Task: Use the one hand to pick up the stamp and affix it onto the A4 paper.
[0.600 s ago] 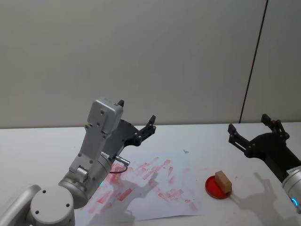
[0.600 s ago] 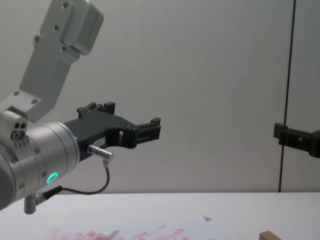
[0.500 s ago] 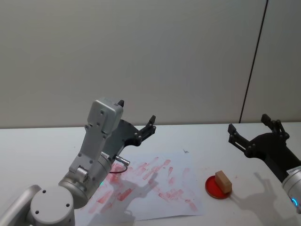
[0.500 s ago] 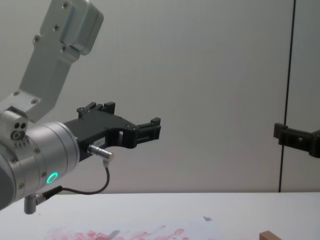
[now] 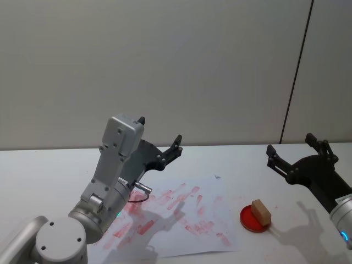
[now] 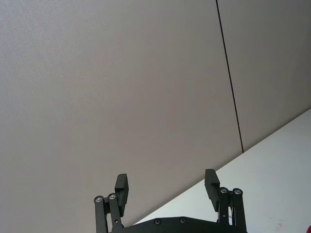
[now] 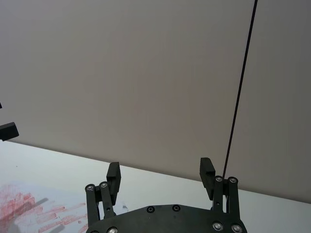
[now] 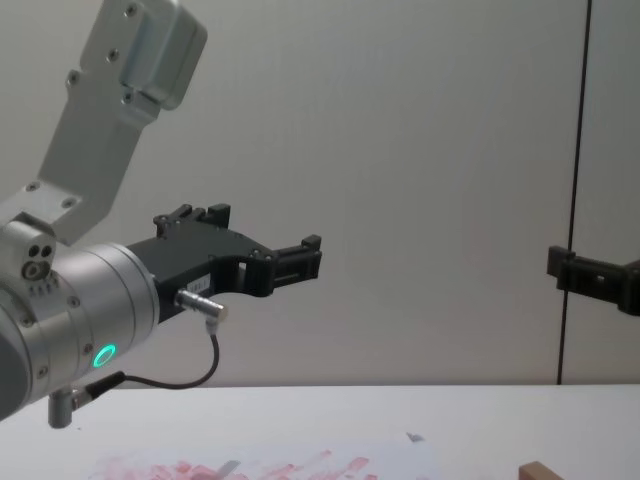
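No displacement is recorded since the earlier frames: both arms and all items are found as before. The stamp point(image 5: 261, 212) is seated on a red ink pad point(image 5: 247, 221), just beside the right edge of the A4 paper point(image 5: 212, 190). It lies below and slightly left of the right gripper point(image 5: 290, 145), which is held raised, spread and empty, aimed toward the wall. The block's long axis is judged to run diagonally, far-left to near-right. The left gripper point(image 5: 160, 131), likewise spread, is held above the paper, farther from the stamp.

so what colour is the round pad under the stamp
Red; the round pad shows best in the head view.
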`<control>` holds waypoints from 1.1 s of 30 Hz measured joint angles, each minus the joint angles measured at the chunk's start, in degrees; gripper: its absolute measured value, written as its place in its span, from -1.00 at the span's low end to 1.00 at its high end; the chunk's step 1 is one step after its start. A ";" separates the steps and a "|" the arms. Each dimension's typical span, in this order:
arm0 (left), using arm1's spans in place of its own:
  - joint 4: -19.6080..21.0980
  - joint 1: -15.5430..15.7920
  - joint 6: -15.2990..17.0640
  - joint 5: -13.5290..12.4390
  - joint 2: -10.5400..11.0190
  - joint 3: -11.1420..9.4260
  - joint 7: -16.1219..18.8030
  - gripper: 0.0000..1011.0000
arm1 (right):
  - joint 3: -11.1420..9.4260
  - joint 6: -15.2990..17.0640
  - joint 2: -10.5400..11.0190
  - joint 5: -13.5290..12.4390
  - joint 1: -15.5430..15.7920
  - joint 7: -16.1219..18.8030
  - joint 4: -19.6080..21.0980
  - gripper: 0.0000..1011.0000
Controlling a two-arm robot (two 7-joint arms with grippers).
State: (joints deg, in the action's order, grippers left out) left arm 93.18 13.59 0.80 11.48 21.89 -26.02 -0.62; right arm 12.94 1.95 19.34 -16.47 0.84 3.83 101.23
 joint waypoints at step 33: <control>0.00 0.00 0.00 0.00 0.00 0.00 -0.01 0.98 | -1.52 4.75 3.05 -2.49 3.68 -0.35 2.57 0.98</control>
State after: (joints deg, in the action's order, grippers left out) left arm 93.18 13.59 0.80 11.48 21.89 -26.02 -0.63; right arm 11.42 6.70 22.38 -18.96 4.52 3.47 103.80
